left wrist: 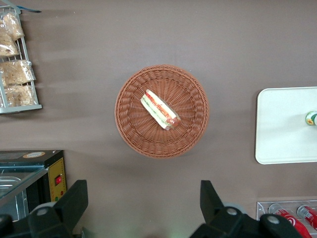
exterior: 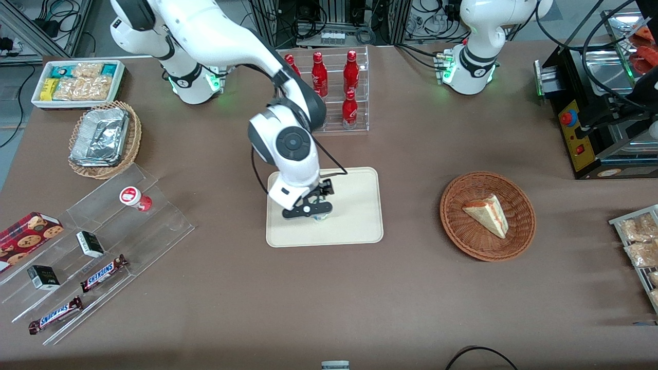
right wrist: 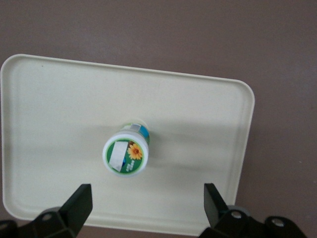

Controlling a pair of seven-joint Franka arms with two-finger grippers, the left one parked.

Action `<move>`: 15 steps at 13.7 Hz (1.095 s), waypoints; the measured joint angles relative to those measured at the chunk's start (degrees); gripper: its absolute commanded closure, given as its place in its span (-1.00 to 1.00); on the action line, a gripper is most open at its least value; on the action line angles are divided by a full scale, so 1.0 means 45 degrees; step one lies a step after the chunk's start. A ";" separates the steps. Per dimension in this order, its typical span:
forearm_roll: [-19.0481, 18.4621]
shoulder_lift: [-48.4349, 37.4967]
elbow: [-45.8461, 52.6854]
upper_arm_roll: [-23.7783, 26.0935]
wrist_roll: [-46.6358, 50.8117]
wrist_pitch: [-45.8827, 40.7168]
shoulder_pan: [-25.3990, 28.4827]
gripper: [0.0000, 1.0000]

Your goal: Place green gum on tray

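Observation:
The green gum (right wrist: 126, 154), a small white bottle with a green-and-white lid, stands upright on the cream tray (right wrist: 49, 124), apart from its rim. My right gripper (right wrist: 147, 196) is open and empty just above the bottle, its fingers wide apart and not touching it. In the front view the gripper (exterior: 310, 209) hovers over the tray (exterior: 360, 205), and the gum (exterior: 320, 218) peeks out under it, at the part of the tray nearer the camera. The left wrist view shows the tray (left wrist: 282, 124) with the gum (left wrist: 311, 118) at the picture's right edge.
A red-lidded bottle (exterior: 134, 198) lies on a clear acrylic stand toward the working arm's end. A rack of red bottles (exterior: 334, 87) stands farther from the camera than the tray. A wicker basket (exterior: 457, 231) with a sandwich sits toward the parked arm's end.

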 measured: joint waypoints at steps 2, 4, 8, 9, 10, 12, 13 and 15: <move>0.0003 -0.0744 0.0008 -0.0001 -0.0644 -0.1112 -0.0244 -1.00; 0.0003 -0.1438 0.0011 -0.0007 -0.1387 -0.2292 -0.0443 -1.00; 0.0004 -0.2321 -0.0001 -0.0034 -0.3724 -0.4125 -0.1813 -1.00; 0.0005 -0.2481 -0.0030 -0.0037 -0.4074 -0.4318 -0.2197 -1.00; 0.0005 -0.2636 -0.0076 -0.0039 -0.4325 -0.4431 -0.2557 -1.00; 0.0004 -0.2955 -0.0184 -0.0035 -0.4940 -0.4513 -0.3353 -1.00; 0.0004 -0.3121 -0.0259 -0.0035 -0.5311 -0.4557 -0.3789 -1.00; 0.0004 -0.3449 -0.0477 -0.0028 -0.5815 -0.4593 -0.4682 -1.00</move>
